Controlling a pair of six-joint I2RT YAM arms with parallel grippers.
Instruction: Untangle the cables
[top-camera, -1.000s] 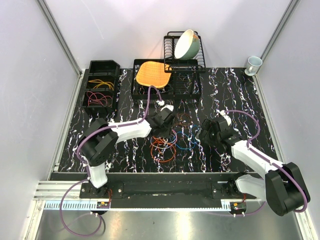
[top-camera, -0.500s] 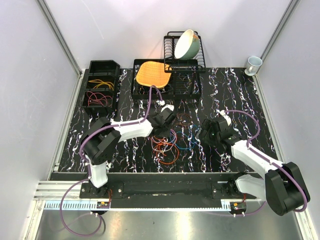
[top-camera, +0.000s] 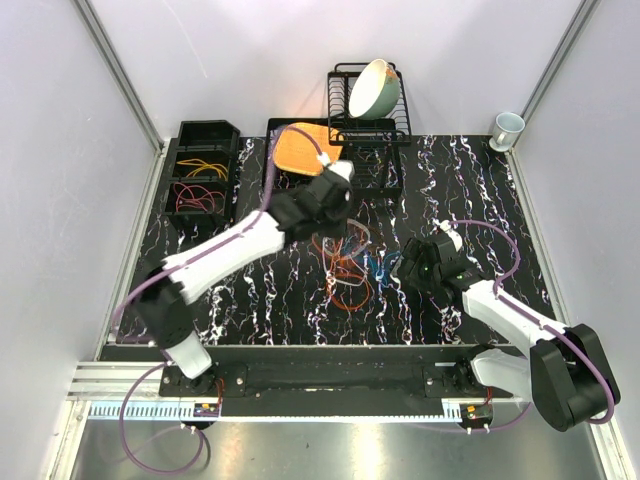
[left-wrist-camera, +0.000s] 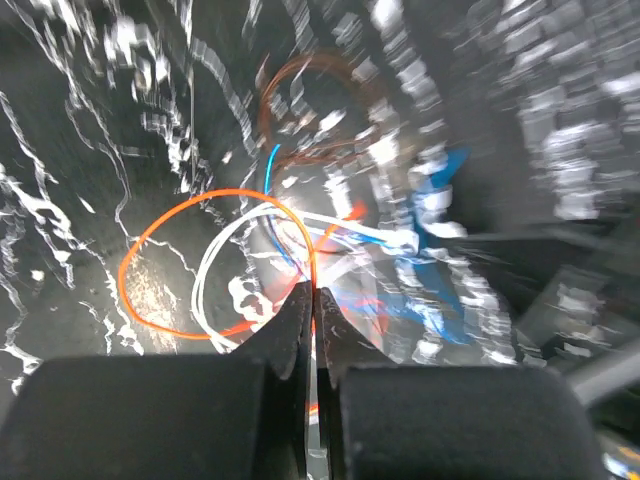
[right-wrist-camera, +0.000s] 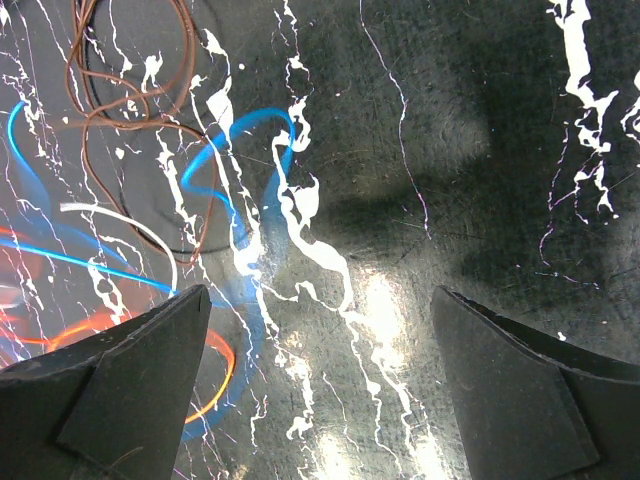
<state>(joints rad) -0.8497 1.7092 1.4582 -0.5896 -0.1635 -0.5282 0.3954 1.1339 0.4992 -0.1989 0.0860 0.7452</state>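
Note:
The cables (top-camera: 350, 272) lie in a tangle of orange, red, blue, brown and white loops at mid table. My left gripper (top-camera: 343, 216) is raised above the tangle's far side. In the left wrist view it (left-wrist-camera: 315, 292) is shut on an orange cable (left-wrist-camera: 165, 250), whose loop hangs below with a white loop (left-wrist-camera: 215, 262) beside it; that view is blurred. My right gripper (top-camera: 411, 263) is open and empty just right of the tangle. In the right wrist view it (right-wrist-camera: 320, 385) hovers low over bare table, with a blue cable (right-wrist-camera: 262, 128) and a brown cable (right-wrist-camera: 130, 95) to its left.
A black bin (top-camera: 176, 172) at the back left holds yellow and red cables. A black tray with an orange mat (top-camera: 300, 146) and a dish rack (top-camera: 395, 122) with a bowl (top-camera: 372, 88) stand at the back. A mug (top-camera: 507, 128) sits at the back right.
My left arm has risen and swung toward the back right, lifting the orange cable; the tangle is drawn out toward it. The right arm has not moved.

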